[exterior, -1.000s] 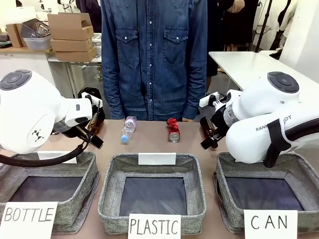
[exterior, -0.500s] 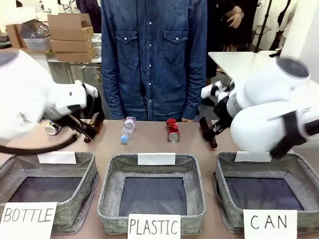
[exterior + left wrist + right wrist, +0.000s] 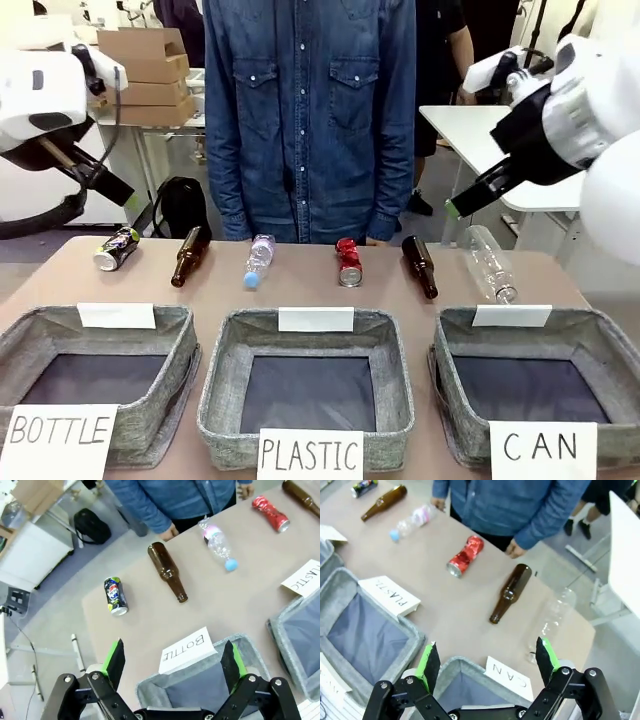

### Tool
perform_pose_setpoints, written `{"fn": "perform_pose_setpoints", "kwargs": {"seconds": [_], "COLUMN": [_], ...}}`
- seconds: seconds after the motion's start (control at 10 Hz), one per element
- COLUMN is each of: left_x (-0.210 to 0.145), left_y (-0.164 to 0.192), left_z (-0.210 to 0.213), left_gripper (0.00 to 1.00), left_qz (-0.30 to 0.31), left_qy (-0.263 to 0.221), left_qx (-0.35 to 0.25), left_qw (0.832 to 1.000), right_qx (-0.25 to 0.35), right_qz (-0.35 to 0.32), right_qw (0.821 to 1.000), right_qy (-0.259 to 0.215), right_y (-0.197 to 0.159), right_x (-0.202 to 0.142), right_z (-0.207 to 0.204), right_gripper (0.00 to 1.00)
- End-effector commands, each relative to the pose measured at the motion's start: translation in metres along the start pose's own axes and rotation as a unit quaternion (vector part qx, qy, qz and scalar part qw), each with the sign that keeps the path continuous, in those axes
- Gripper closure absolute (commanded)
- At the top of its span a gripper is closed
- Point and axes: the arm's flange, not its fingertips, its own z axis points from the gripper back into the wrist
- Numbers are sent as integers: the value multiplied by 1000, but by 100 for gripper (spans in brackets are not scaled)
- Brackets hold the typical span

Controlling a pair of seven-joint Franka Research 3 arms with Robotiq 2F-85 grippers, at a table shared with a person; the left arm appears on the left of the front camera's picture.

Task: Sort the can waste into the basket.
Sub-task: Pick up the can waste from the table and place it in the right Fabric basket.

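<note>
A shiny red can [image 3: 347,261] [image 3: 465,556] [image 3: 270,513] lies on its side at the table's far middle. At the far left lies a dark can [image 3: 118,249] [image 3: 115,596] [image 3: 364,487] with green, white and blue print. The grey basket [image 3: 600,335] [image 3: 455,667] behind the "CAN" sign [image 3: 541,447] stands at the near right with only its dark bottom showing. My left gripper [image 3: 110,185] [image 3: 173,655] hangs open high over the left side. My right gripper [image 3: 470,195] [image 3: 486,652] hangs open high above the right side. Neither touches anything.
Two brown glass bottles [image 3: 188,256] [image 3: 420,266] and two clear plastic bottles [image 3: 256,260] [image 3: 490,264] lie in the far row with the cans. Baskets signed "BOTTLE" [image 3: 100,330] and "PLASTIC" [image 3: 230,345] stand left and middle. A person in a denim shirt [image 3: 310,120] stands at the far edge.
Both arms have risen from low over the table to high at its sides, uncovering the dark can and the right-hand clear bottle. Both grippers stayed open.
</note>
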Motion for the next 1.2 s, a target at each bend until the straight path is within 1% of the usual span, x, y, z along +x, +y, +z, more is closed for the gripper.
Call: {"fn": "perform_pose_setpoints", "kwargs": {"seconds": [0.0,0.1,0.2,0.3,0.4,0.5,0.6,0.7,0.8,0.9,1.0,1.1], "left_x": [0,0,1,-7,-20,-37,-54,-70,-85,-97,-106,-106], "left_y": [-1,0,8,30,51,74,93,109,123,133,137,136], "left_z": [-18,0,-3,-2,-3,-5,-7,-6,-4,-2,-1,-5], "left_gripper": [0,0,0,0,0,0,0,0,0,0,0,0], "left_qz": [17,0,0,30,72,117,166,204,248,279,301,349], "left_qy": [0,0,45,65,72,44,26,9,-31,-52,-58,11], "left_qx": [-38,0,-89,-195,-259,-361,-397,-407,-414,-400,-377,-267], "left_qw": [999,1000,995,978,961,924,902,890,875,871,874,898], "right_qx": [1,101,175,299,348,370,394,418,419,413,408,379], "right_qz": [0,18,-76,-196,-285,-332,-365,-383,-408,-420,-423,-411], "right_qw": [1000,995,982,934,893,867,843,823,811,807,808,828], "right_qy": [2,1,-4,-3,30,30,19,-6,-29,-42,-46,-36], "right_y": [0,8,-2,-19,-39,-54,-72,-88,-105,-115,-118,-114], "right_x": [0,3,7,6,-2,-12,-24,-36,-50,-60,-66,-67], "right_z": [-3,-21,-19,-6,0,3,8,14,16,13,6,-9], "right_gripper": [0,0,0,0,0,0,0,0,0,0,0,0]}}
